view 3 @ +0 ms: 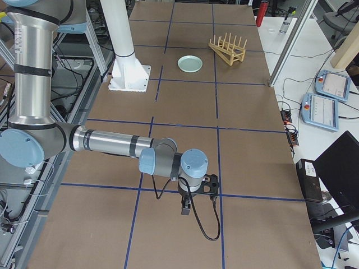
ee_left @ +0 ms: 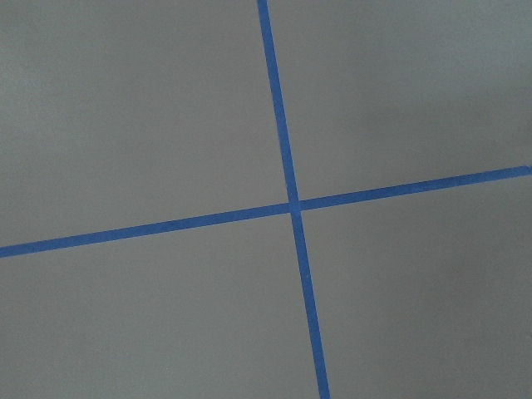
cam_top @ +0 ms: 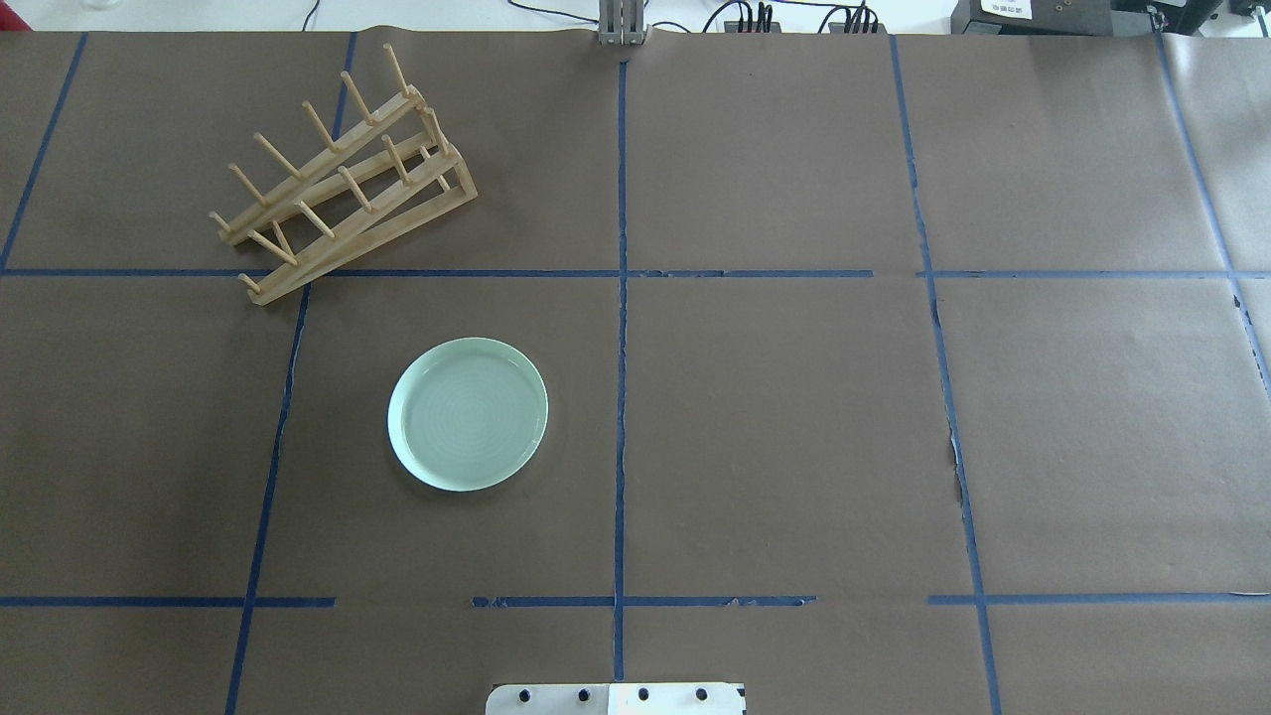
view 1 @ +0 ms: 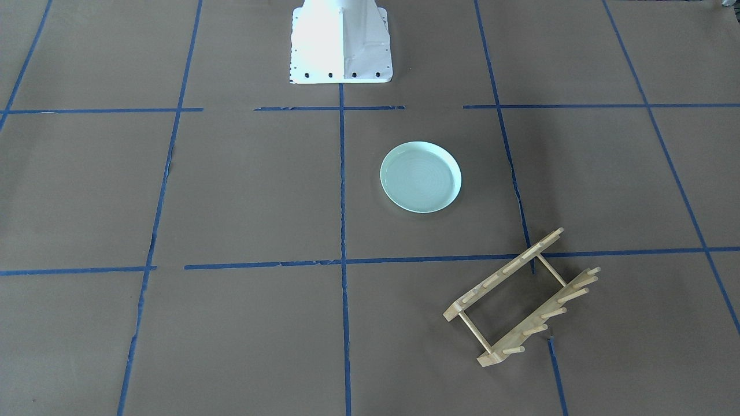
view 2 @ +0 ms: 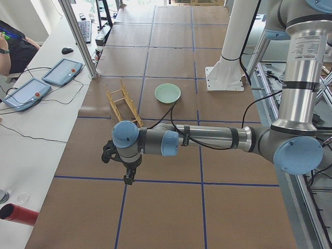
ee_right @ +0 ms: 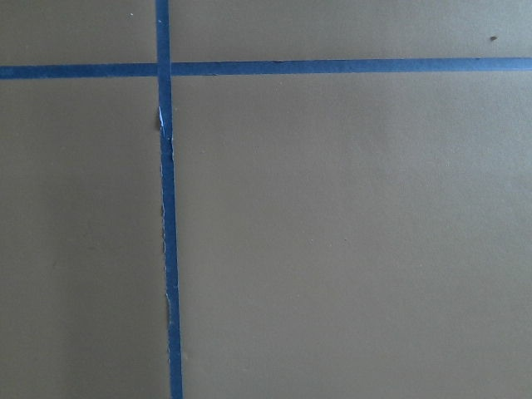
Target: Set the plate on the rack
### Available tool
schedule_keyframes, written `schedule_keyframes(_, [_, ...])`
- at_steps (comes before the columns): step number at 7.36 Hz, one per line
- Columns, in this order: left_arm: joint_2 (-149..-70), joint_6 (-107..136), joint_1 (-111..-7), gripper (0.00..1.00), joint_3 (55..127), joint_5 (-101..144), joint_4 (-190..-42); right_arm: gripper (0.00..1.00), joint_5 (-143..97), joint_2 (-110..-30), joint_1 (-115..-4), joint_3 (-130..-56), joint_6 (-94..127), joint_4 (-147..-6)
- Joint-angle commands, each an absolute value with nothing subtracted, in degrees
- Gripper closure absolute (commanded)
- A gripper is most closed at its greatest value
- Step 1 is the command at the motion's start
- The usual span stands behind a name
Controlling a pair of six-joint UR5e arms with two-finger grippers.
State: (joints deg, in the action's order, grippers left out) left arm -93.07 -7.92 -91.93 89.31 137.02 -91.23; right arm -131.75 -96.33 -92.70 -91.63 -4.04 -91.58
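The pale mint-green plate lies flat on the brown table, left of the middle line; it also shows in the front-facing view and both side views. The wooden rack stands upright on the table, beyond the plate to its left, apart from it, also in the front-facing view. My left gripper shows only in the exterior left view, far from the plate. My right gripper shows only in the exterior right view. I cannot tell whether either is open or shut.
Blue tape lines divide the brown table cover into squares. The white robot base stands at the table's near edge. Teach pendants and cables lie on the white side bench. Both wrist views show only table cover and tape.
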Motion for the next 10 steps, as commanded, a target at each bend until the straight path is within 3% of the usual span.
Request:
schedule_keyframes(1, [-92.90, -7.91, -91.93, 0.00, 89.47, 137.02, -91.23, 0.00, -131.75, -96.33, -92.72, -91.58, -4.04, -91.58])
schedule_keyframes(7, [-94.66, -7.65, -88.78, 0.00, 95.08, 137.90, -92.46, 0.00, -131.75, -96.33, -92.64, -91.58, -4.04, -91.58])
schedule_keyframes(10, [-95.27, 23.80, -77.40, 0.00, 108.07, 136.59, -95.61, 0.00, -131.75, -96.33, -92.72, -91.67, -4.04, -91.58])
